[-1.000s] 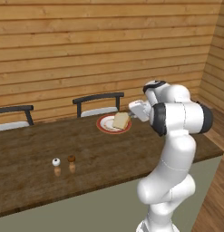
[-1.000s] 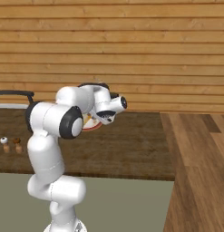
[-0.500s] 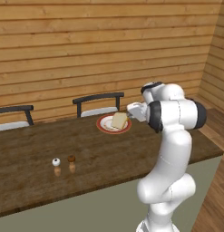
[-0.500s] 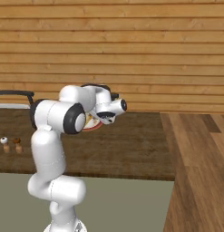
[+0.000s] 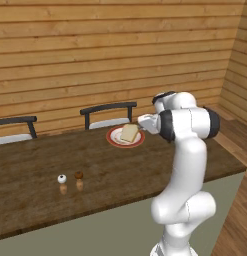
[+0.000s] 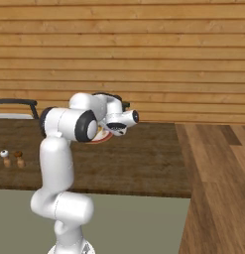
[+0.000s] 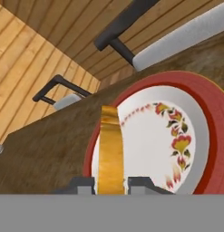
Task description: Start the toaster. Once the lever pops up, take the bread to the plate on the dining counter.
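The bread [image 5: 129, 133], a small pale slice with a yellow-tan crust, hangs tilted just over the plate [image 5: 113, 140], a white plate with a red rim on the dining counter [image 5: 95, 170]. My gripper [image 5: 139, 127] is shut on the slice's right edge. In the hand view the bread [image 7: 109, 149] stands edge-on between my fingertips [image 7: 82, 183], with the gripper [image 7: 111, 185] shut on it, and the flower-patterned plate [image 7: 208, 113] lies right behind it. From the right, my hand covers most of the plate [image 6: 101, 137]. The toaster and lever are out of view.
Two small shakers [image 5: 70, 180] stand on the counter's left part, also seen from the right as shakers [image 6: 11, 158]. Two dark chairs [image 5: 108, 113] [image 5: 15, 125] stand along the far side against the wooden wall. The counter's right end [image 5: 235, 165] drops off to wooden floor.
The hand with the bread has eased slightly left over the plate. The grip has not changed and the shakers have stayed put.
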Controlling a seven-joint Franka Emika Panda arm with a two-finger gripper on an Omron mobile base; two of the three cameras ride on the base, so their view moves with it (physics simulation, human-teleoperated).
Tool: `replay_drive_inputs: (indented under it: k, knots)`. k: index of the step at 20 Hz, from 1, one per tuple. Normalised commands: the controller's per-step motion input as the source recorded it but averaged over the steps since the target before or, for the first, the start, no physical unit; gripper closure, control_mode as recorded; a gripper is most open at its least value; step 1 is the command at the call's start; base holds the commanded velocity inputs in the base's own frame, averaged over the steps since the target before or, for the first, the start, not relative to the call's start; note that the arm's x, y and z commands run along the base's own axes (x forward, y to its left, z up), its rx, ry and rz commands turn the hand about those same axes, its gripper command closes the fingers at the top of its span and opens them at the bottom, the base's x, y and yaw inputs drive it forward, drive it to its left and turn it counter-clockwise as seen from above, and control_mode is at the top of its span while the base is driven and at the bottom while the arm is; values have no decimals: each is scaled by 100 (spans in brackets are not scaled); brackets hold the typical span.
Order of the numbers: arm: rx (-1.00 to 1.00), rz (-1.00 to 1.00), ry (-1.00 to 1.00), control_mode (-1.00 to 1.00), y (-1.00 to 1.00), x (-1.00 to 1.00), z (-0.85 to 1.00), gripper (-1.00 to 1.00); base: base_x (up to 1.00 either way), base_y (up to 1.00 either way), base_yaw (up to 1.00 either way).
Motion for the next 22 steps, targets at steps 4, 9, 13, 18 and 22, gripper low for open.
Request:
replay_drive_inputs:
  k: [4,9,13,18,22]
  knots:
    - [0,0,-2,-100,4,28,-20,100,0,0,0]
    - [0,0,-3,-100,5,8,-17,-100,0,0,0]
    - [0,0,-5,-100,0,0,-1,-100,0,0,0]
    - [0,-2,-2,-100,-1,-3,0,-100,0,0,0]
    - [0,-10,7,-100,-3,-20,5,-100,0,0,0]
